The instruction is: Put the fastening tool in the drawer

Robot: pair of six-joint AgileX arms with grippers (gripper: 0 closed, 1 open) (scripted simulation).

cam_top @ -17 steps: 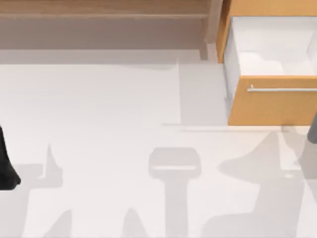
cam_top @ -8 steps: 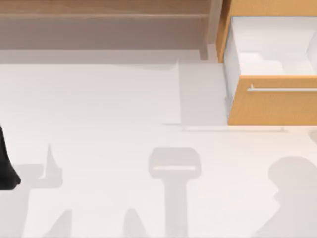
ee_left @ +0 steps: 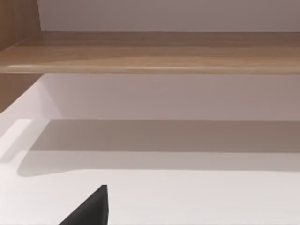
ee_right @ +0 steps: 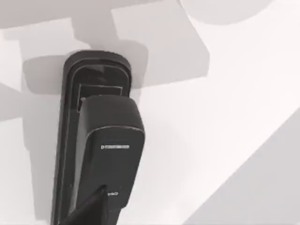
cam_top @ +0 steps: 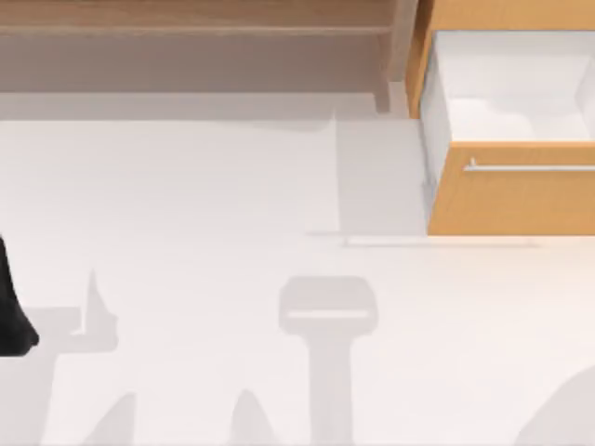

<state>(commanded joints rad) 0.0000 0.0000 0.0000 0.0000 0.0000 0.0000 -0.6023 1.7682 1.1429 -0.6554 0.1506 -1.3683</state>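
The fastening tool is a black stapler (ee_right: 110,140) lying flat on the white table in the right wrist view. A dark part of my right gripper (ee_right: 91,208) hangs over one end of it, and I cannot tell whether they touch. At the top view's back right, the drawer (cam_top: 511,200) stands pulled open, with an orange-brown front, a silver bar handle (cam_top: 530,168) and a white inside (cam_top: 511,88) that holds nothing I can see. My left arm (cam_top: 11,311) sits parked at the table's left edge; a dark tip of its gripper (ee_left: 89,211) is in the left wrist view.
A long brown wooden shelf (cam_top: 186,19) runs along the back of the table, left of the drawer, and also appears in the left wrist view (ee_left: 150,51). The white tabletop (cam_top: 232,186) carries grey shadows of the arms and the camera.
My right arm, at the top view's right edge beside the drawer a second ago, has left that view. Its shadow has slid toward the front right corner. The left arm has not moved.
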